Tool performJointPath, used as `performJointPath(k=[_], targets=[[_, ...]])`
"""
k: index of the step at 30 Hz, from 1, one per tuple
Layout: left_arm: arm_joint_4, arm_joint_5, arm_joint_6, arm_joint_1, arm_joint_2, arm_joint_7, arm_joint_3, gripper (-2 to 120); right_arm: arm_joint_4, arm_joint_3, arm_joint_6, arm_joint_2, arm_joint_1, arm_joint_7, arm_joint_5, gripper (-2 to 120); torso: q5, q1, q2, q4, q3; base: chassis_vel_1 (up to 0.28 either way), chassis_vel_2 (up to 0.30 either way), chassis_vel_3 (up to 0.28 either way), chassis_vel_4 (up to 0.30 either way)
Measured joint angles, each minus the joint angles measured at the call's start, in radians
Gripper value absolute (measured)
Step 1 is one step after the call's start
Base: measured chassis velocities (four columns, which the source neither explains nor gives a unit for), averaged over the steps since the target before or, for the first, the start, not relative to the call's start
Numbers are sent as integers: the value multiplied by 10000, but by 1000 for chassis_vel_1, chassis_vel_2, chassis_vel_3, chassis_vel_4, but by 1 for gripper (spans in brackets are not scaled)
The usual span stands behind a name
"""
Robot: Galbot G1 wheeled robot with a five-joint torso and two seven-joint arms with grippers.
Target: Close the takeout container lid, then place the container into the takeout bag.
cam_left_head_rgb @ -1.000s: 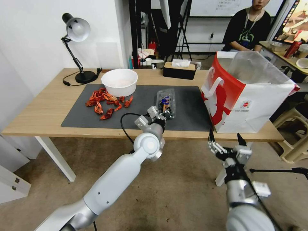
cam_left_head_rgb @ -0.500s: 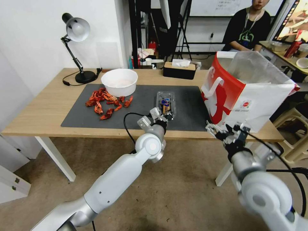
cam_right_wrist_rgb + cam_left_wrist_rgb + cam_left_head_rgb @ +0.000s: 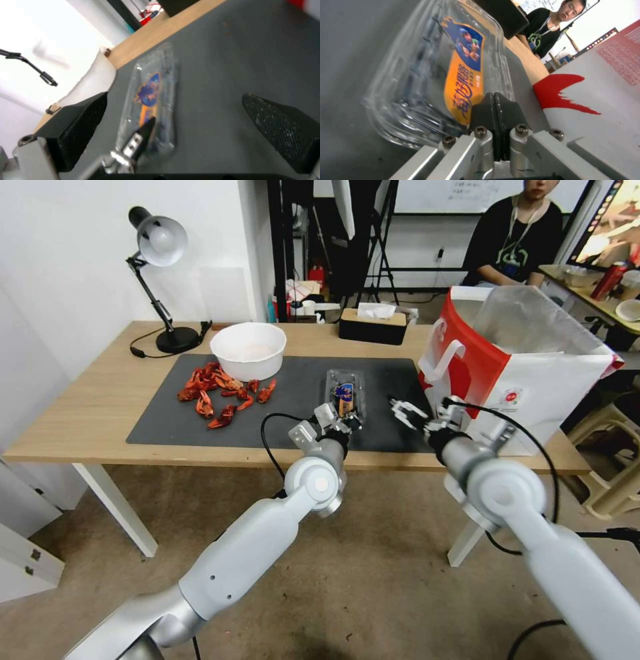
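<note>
Left claw (image 3: 495,100), fingers pressed together, rests on the lid (image 3: 463,75) of the takeout container (image 3: 345,395) on the tabletop; right claw (image 3: 427,417) spread beside it; pressing off-centre could skid it; takeout bag (image 3: 527,387) beyond.

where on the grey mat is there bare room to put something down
Bare mat lies between the crayfish pile and the takeout container. Around the container it is crowded: left gripper on its near end, right gripper open towards the takeout bag.
</note>
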Motion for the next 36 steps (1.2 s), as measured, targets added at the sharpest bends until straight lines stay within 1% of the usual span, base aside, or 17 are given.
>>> performJointPath(k=[4,5,8,16,20,23,24,25,26,28,29,30,33,34,35,36], targets=[[-9,4,-5,-12,52,-30,-15,0,-707,-535,-26,382,846,35,-1,100,-3,0,1,1,0,0,0,0,0],[-9,4,-5,-12,52,-30,-15,0,-707,-535,-26,382,846,35,-1,100,-3,0,1,1,0,0,0,0,0],[-38,5,-7,-8,81,-52,-20,0,-1490,-1003,-63,829,1482,70,-75,100,-1,0,1,1,0,0,0,0,0],[-48,8,-18,9,122,-63,-22,0,-2364,-1435,-174,1405,2075,134,-183,100,-1,0,0,0,-1,0,0,0,0],[-61,9,-21,10,136,-67,-23,0,-2603,-1517,-205,1584,2215,179,-213,99,-1,-1,0,0,-2,0,0,0,0],[-95,9,-23,11,171,-87,-23,0,-2854,-1556,-238,1746,2261,184,-310,86,2,-1,0,0,-1,0,0,0,0],[-102,9,-24,12,178,-88,-20,0,-2895,-1556,-241,1779,2259,181,-335,83,1,-1,1,0,-1,0,0,0,0],[-102,9,-24,12,178,-88,-20,0,-2895,-1556,-241,1779,2259,181,-335,83,1,-1,1,0,-1,0,0,0,0],[-105,8,-25,11,184,-90,-19,0,-2950,-1556,-243,1817,2244,174,-374,76,1,-1,1,0,-1,0,0,0,0],[-114,2,-25,11,191,-93,-16,0,-3039,-1556,-244,1871,2213,149,-449,68,1,-2,1,0,-1,0,0,0,0],[-114,2,-25,11,191,-93,-16,0,-3039,-1556,-244,1871,2213,149,-449,68,1,-2,1,0,-1,0,0,0,0],[-122,0,-26,11,194,-94,-14,0,-3088,-1556,-244,1897,2201,126,-485,65,1,-1,1,0,0,0,0,0,0],[-134,-6,-26,15,204,-101,-2,0,-3266,-1546,-244,1994,2182,60,-574,51,0,-1,1,0,-1,0,0,0,0],[-134,-6,-26,15,204,-101,-2,0,-3266,-1546,-244,1994,2182,60,-574,51,0,-1,1,0,-1,0,0,0,0],[-136,-7,-27,17,213,-102,-1,0,-3336,-1541,-244,2032,2179,25,-610,43,0,-1,1,0,-1,0,0,0,0],[-136,-8,-28,17,219,-103,0,0,-3369,-1541,-244,2047,2177,9,-629,41,1,-1,0,0,-1,0,0,0,0]])
